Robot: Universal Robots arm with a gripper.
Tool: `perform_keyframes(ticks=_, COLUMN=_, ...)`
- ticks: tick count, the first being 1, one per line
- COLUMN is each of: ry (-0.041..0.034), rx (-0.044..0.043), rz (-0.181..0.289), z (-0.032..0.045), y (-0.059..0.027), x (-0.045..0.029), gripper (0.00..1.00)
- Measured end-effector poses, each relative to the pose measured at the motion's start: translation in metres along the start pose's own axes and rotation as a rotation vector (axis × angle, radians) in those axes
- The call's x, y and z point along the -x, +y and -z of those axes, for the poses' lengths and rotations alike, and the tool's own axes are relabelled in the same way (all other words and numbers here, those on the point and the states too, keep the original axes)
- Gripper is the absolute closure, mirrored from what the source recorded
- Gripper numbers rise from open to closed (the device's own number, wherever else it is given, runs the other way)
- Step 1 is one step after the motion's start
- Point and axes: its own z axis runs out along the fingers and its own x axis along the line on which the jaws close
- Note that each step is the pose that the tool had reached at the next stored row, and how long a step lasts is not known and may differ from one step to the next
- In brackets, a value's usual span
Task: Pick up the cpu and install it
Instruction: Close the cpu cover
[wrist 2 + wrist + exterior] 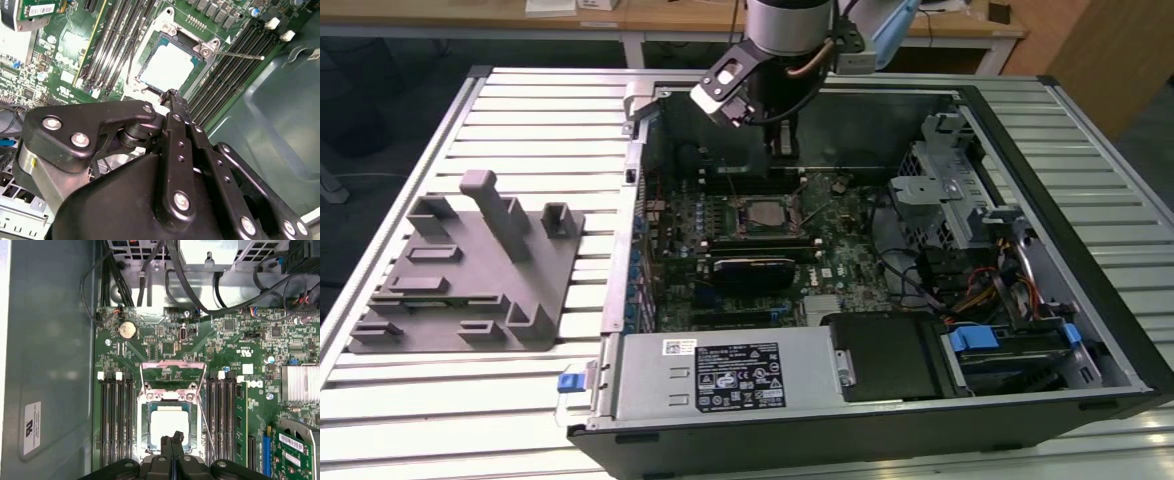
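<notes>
One cpu (170,426) seated in one socket (144,426), just beyond the fingertips. One gripper (175,437), fingers together, empty. One white label (31,427) on the case wall.

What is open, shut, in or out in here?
cpu, lying in its socket, uncovered.
socket cover, flipped up open.
gripper, shut, empty, over the cpu.
computer case, open, side panel off.
</notes>
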Motion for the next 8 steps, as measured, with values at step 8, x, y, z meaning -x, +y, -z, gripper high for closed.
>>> perform_keyframes(ticks=8, ry=0.0002, rx=0.0002, rz=0.0, z=-0.0011, y=0.0247, x=-0.0002, gripper=0.89)
